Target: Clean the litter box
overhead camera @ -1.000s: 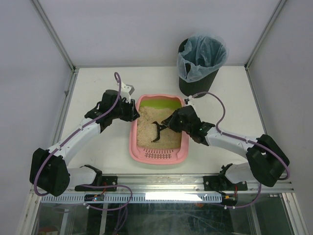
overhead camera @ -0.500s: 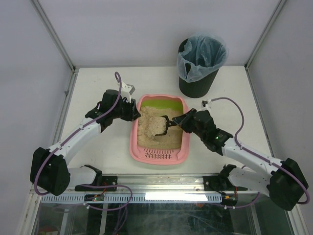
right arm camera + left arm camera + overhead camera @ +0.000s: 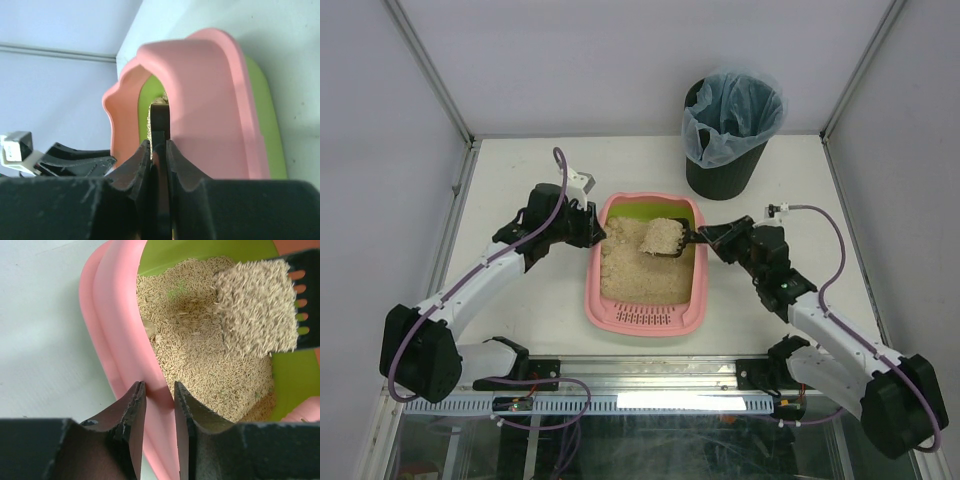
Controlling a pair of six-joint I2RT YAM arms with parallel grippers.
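Observation:
The pink litter box [image 3: 592, 290] lies mid-table, its lime-green end far and beige litter [image 3: 640, 275] inside. My left gripper [image 3: 592, 228] is shut on its far-left rim; the left wrist view shows the pink wall [image 3: 115, 315] pinched between the fingers of that gripper [image 3: 160, 390]. My right gripper [image 3: 708, 237] is shut on the handle of a black slotted scoop [image 3: 662, 238], which hangs over the box's far end heaped with litter [image 3: 257, 307]. In the right wrist view the scoop handle [image 3: 160, 120] runs out from my shut right gripper [image 3: 158, 145] over the pink rim [image 3: 200, 100].
A black round bin [image 3: 730, 130] lined with a bluish bag stands at the far right, beyond the box. White walls and metal frame posts close in the table on three sides. The arm bases sit at the near edge.
The right arm has pulled back to the right and raised the scoop out of the litter, now loaded, toward the box's far end. The left gripper has stayed on the rim.

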